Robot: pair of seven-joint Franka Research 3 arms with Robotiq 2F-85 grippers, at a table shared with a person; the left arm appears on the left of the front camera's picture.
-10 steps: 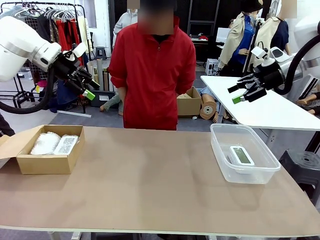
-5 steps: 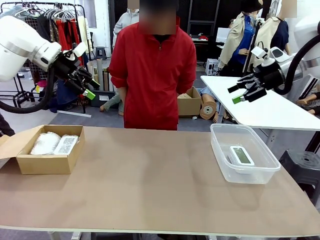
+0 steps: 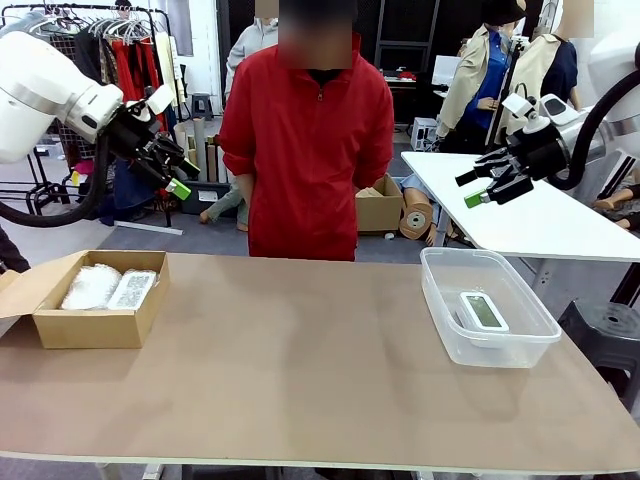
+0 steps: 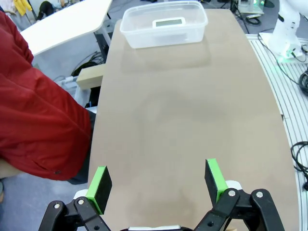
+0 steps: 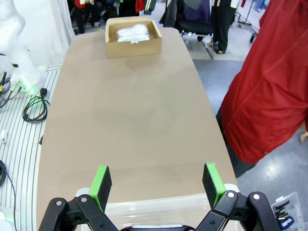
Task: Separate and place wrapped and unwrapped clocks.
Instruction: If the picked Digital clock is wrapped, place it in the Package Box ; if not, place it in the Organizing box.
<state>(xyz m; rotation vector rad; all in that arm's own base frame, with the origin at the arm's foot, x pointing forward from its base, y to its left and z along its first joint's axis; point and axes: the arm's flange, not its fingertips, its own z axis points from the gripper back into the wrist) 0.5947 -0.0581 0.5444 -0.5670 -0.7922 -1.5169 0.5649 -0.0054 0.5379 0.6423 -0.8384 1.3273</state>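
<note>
Two wrapped clocks (image 3: 108, 287) in crinkly plastic lie side by side in the cardboard box (image 3: 90, 327) at the table's left; the right wrist view shows them (image 5: 132, 32) far off. One bare white clock (image 3: 483, 311) with a grey screen lies in the clear plastic tub (image 3: 440, 300) at the right, also seen as the clock (image 4: 168, 22) in the left wrist view. My left gripper (image 3: 178, 172) hangs open high above the box. My right gripper (image 3: 482, 183) hangs open high above the tub. Both hold nothing.
A person in a red jacket (image 3: 305, 140) stands at the far edge, arms down. The brown tabletop (image 3: 300, 350) stretches bare between box and tub. A white table (image 3: 520, 215) stands behind at right, a clothes rack (image 3: 110, 30) behind at left.
</note>
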